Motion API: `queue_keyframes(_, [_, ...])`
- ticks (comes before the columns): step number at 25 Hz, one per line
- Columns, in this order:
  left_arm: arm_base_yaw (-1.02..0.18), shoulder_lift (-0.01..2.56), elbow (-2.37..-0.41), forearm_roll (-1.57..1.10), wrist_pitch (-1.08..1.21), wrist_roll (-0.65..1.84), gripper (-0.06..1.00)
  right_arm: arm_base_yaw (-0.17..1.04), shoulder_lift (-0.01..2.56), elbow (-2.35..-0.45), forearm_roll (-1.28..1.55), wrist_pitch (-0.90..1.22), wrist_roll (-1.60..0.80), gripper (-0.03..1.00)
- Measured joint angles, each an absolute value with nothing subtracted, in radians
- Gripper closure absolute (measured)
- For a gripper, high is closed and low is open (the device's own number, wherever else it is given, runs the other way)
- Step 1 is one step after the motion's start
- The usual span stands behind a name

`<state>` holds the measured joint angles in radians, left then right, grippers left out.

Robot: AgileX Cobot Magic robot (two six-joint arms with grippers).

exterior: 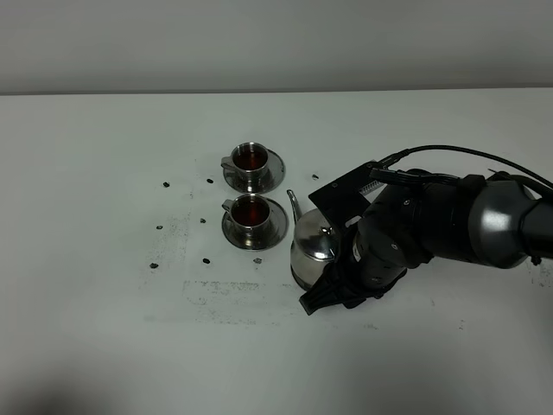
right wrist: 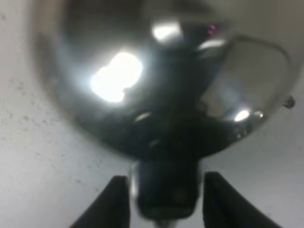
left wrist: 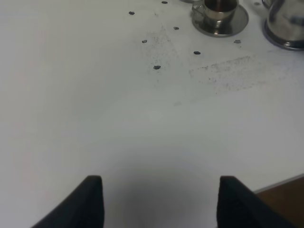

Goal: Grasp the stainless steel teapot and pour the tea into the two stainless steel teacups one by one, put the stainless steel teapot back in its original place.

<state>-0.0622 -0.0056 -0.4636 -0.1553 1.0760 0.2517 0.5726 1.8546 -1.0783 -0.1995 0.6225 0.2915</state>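
Nearest us, our left tool idles with jaws spread over bare tabletop. Our right tool clamps the teapot handle from behind, spout aimed toward the cups, pot seemingly seated upright. Beyond it, the near teacup and far teacup both hold dark tea.

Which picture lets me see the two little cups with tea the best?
The exterior high view. Both cups show whole there, on saucers, dark tea inside: the far cup and the near cup. The left wrist view shows only one cup, cut off at the edge. The right wrist view shows none, just the teapot.
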Motion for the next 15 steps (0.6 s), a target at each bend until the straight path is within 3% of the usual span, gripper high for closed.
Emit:
queue_keyframes(6, [-0.062, -0.006, -0.464, -0.155, 1.076, 0.252, 0.42, 0.573, 1.843, -1.078, -0.2, 0.635, 0.298, 0.5])
queue_keyframes(15, [-0.062, -0.006, -0.464, -0.155, 1.076, 0.252, 0.42, 0.573, 1.749, -1.078, -0.202, 0.686, 0.299, 0.49])
